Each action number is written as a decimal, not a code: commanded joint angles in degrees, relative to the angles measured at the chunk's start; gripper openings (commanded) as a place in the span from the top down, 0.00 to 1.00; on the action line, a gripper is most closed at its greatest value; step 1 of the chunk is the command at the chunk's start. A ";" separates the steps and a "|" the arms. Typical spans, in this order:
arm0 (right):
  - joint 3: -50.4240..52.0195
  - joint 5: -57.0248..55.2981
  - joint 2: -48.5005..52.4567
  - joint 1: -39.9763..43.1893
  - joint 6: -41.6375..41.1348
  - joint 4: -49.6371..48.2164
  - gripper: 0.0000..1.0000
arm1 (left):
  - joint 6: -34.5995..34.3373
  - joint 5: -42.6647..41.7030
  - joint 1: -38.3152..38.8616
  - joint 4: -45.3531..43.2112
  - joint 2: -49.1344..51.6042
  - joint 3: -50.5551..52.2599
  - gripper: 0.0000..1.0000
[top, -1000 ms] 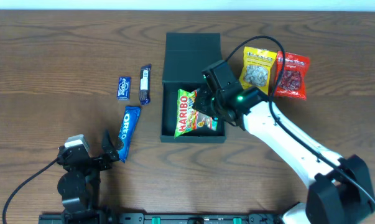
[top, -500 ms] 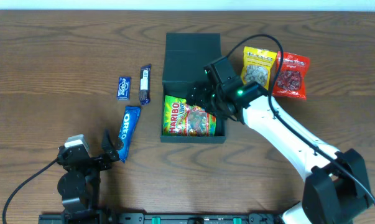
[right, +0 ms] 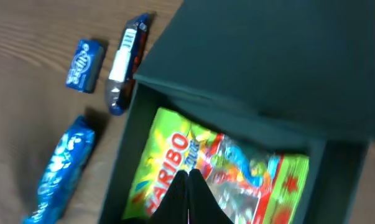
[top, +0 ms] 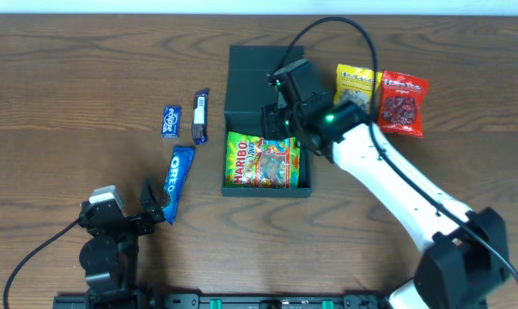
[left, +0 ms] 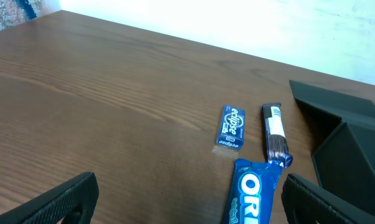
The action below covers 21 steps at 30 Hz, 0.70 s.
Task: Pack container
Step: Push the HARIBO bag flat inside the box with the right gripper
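Hovering over the container [top: 263,77] on the table [top: 70,103], your right claw [top: 274,120] looks pressed together above the Haribo bag [top: 261,160] lying inside; your left claw [left: 190,198] rests spread wide near the Oreo pack [top: 177,180].

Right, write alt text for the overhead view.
A dark teal-green rectangular cardboard box, lid open, holds a green-yellow Haribo bag, the white right arm extended over it. A blue Oreo packet lies left, a red bag right.
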<state>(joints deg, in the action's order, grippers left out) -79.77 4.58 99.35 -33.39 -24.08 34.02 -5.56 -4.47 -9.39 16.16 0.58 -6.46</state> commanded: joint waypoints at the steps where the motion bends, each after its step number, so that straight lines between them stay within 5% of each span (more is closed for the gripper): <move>1: -0.74 -4.17 4.96 -1.29 3.61 -1.90 0.99 | 0.85 0.42 -0.35 0.48 -0.33 1.38 0.05; 13: -0.74 -7.82 18.49 -5.20 7.28 -8.13 0.98 | 0.85 0.42 -0.35 0.48 -0.33 1.38 0.05; 21: -0.76 -7.82 20.57 -5.53 12.90 -3.50 0.99 | 0.85 0.42 -0.35 0.48 -0.33 1.38 0.05</move>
<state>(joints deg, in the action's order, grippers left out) -80.01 -2.17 119.42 -38.72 -14.50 29.19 -5.54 -4.47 -9.39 16.16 0.58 -6.46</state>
